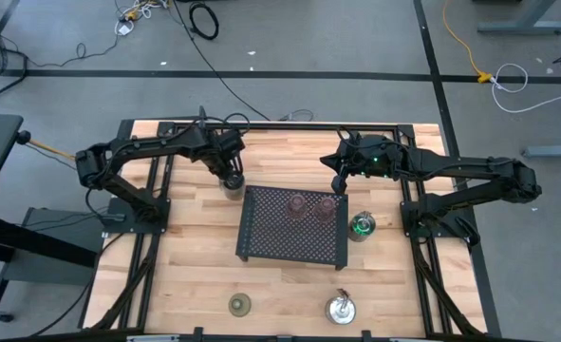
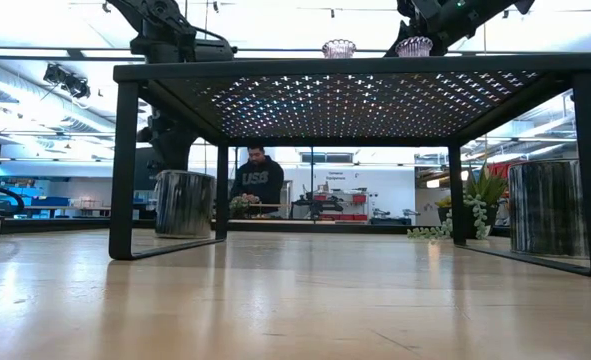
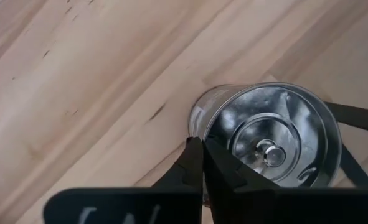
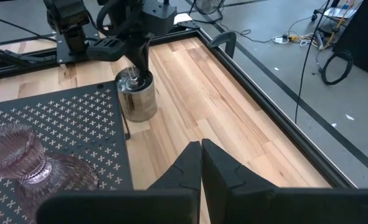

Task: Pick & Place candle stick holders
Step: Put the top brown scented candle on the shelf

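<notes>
The left gripper (image 3: 202, 163) has its fingers pressed together on the rim of a shiny silver metal cylindrical candle holder (image 3: 268, 134), which stands on the light wooden counter (image 1: 195, 256) just beside the far left corner of the black perforated rectangular tray (image 1: 292, 242). The right gripper (image 4: 201, 163) hovers over the tray's far right corner, fingers together, holding nothing. Two translucent pink ribbed candle holders (image 1: 312, 206) sit on the tray near it.
</notes>
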### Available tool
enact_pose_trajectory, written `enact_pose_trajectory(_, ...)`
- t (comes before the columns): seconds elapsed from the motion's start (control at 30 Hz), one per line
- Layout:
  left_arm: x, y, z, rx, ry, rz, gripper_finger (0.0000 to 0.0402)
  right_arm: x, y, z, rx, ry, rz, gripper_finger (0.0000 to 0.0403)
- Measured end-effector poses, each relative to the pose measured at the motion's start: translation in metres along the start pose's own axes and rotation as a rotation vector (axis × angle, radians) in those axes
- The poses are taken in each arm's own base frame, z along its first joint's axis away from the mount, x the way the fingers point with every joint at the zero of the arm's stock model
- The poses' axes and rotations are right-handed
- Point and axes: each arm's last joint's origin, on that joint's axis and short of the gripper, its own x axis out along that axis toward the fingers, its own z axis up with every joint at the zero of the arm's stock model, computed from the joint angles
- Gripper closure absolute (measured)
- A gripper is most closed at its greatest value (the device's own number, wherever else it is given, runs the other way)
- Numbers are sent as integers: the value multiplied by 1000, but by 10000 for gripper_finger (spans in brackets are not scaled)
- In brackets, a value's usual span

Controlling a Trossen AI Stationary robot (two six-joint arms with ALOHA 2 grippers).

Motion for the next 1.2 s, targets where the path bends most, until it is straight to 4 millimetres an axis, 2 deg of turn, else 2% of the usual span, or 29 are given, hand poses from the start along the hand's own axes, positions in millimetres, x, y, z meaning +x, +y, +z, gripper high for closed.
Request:
enact_pose_trajectory(0.1, -1, 0, 0, 17, 4, 0, 400, 0, 0, 0, 0, 0, 0, 389)
enact_pose_trajectory(0.2, -16, 1, 5, 46, 19, 38, 400, 0, 0, 0, 0, 0, 0, 389)
enact_pose_trajectory(0.4, -79, 0, 26, 54, -42, 112, 401, 0, 0, 0, 6, 1, 0, 389)
enact_pose_trajectory(0.63, -146, -13, 26, 55, -71, 20, 401, 0, 0, -1, 6, 8, -1, 389)
enact_pose_trajectory(0.77, -174, -32, 16, 88, -70, -86, 401, 0, 0, -1, 6, 8, -1, 389)
enact_pose_trajectory(0.9, -189, -56, 3, 109, -77, -174, 401, 0, 0, -1, 7, 7, -1, 389)
enact_pose_trajectory(1.2, -194, -124, -41, 210, -46, -254, 401, 0, 0, 0, 33, 4, -1, 389)
